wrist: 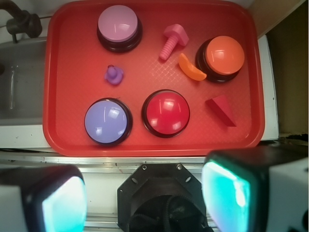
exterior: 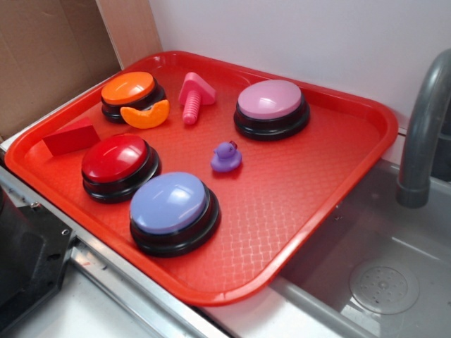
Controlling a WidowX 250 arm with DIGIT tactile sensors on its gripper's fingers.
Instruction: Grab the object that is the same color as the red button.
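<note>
Exterior view, left to right across the red tray [exterior: 331,232]. Red wedge block [exterior: 70,138] lies at the far-left edge of the tray, apart from everything else, left of the red button [exterior: 120,166]. Orange-topped button [exterior: 131,95] sits farther back, with the orange crescent piece [exterior: 145,114] leaning against its near side. Blue-topped button [exterior: 174,211] sits at the near edge, just right of the red one. Pink bolt [exterior: 194,96] lies flat, head toward the far rim. Small purple duck [exterior: 226,157] stands mid-tray. Pink-topped button [exterior: 272,108] is far right. Grey faucet [exterior: 424,134] rises over the sink [exterior: 380,274] beyond the tray.

Wrist view: gripper [wrist: 147,193] is held well off the tray, fingers [wrist: 231,191] spread wide apart, nothing between them. Wedge sits here at the tray's right side.
</note>
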